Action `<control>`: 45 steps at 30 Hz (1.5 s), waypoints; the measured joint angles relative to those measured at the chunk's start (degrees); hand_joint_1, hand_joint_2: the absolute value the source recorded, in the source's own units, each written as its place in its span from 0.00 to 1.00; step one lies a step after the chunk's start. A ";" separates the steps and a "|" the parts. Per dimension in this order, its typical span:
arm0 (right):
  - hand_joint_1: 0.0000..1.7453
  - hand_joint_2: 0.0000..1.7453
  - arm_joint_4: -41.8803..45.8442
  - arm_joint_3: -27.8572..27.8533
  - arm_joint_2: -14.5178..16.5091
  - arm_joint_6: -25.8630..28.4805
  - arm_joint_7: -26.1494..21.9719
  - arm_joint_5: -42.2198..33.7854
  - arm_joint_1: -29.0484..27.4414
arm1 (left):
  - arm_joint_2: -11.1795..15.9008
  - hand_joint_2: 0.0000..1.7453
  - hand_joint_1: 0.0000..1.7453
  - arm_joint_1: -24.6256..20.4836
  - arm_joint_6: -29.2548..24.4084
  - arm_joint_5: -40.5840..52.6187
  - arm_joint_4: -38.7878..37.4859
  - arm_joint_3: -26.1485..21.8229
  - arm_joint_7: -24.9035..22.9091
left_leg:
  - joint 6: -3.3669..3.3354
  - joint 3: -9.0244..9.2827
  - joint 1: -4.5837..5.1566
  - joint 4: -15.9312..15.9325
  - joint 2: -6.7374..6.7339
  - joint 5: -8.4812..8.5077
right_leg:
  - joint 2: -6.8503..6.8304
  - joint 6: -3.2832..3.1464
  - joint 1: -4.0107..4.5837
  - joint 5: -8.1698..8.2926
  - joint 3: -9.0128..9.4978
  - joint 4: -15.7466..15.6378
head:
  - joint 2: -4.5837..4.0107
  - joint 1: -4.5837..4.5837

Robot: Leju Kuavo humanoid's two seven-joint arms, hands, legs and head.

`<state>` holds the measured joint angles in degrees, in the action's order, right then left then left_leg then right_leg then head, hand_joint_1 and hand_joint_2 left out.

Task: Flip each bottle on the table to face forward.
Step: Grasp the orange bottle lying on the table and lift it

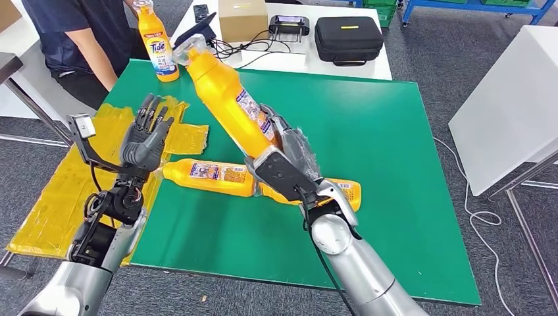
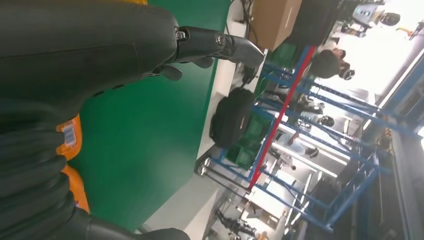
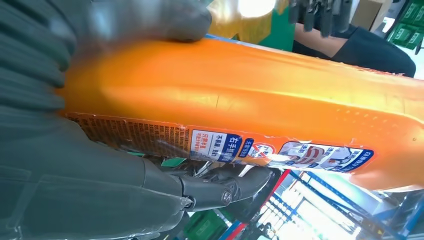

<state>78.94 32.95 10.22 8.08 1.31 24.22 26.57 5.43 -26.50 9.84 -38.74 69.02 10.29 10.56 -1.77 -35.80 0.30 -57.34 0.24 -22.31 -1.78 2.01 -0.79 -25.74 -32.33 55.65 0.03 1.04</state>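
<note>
My right hand point(image 1: 289, 161) grips an orange detergent bottle point(image 1: 227, 95) by its lower body and holds it tilted above the green table point(image 1: 395, 145), its cap toward the far left. The right wrist view has the bottle point(image 3: 260, 100) and its back label close up, the right hand point(image 3: 65, 165) wrapped around it. A second orange bottle point(image 1: 210, 175) lies on its side on the table under the right hand. A third bottle point(image 1: 158, 43) stands upright at the far left corner, label facing me. My left hand point(image 1: 146, 135) hovers open above the table's left edge; its fingers point(image 2: 220, 42) are spread.
A person in a dark shirt point(image 1: 72, 33) sits behind the far left corner. Yellow plastic sheeting point(image 1: 59, 191) drapes off the table's left side. A white table point(image 1: 296, 56) behind holds a cardboard box point(image 1: 242, 18) and a black case point(image 1: 347, 38). Another white table point(image 1: 507, 112) stands at right.
</note>
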 joint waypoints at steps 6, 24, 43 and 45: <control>1.00 1.00 -5.86 1.56 2.99 -0.75 -0.33 1.56 3.29 | -0.78 1.00 0.00 0.27 0.23 -1.93 1.51 2.99 -0.01 | 0.00 -0.01 -0.01 0.00 0.02 0.00 | -0.01 0.00 0.00 -0.01 -0.03 0.00 | -0.01 0.00; 1.00 1.00 -25.81 8.53 9.19 -2.07 -0.49 0.88 10.36 | -2.74 1.00 0.00 2.65 -1.44 -1.73 7.81 5.10 -1.37 | 0.00 -0.06 -0.01 0.00 0.00 0.00 | -0.01 -0.01 0.01 -0.01 -0.09 0.01 | 0.00 0.00; 1.00 1.00 -26.57 21.22 9.74 1.26 7.79 6.48 13.29 | -3.60 1.00 0.65 6.70 -3.13 0.27 11.15 5.17 -2.32 | 0.00 -0.08 -0.01 0.00 -0.04 0.00 | 0.01 -0.01 0.00 -0.01 -0.15 0.00 | -0.01 -0.01; 1.00 1.00 -25.89 21.37 9.67 1.25 8.30 7.08 12.97 | -3.60 1.00 0.99 7.11 -3.25 0.49 11.57 5.03 -2.32 | 0.00 -0.08 -0.01 0.00 -0.03 0.00 | 0.00 -0.01 0.00 -0.01 -0.15 0.00 | -0.01 -0.01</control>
<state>53.04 54.33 19.89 9.32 9.61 31.30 39.55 1.84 -19.39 6.59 -38.24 80.59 15.32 8.24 -1.77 -35.88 0.29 -57.34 0.21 -22.31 -1.77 2.01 -0.79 -25.75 -32.48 55.65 0.02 1.03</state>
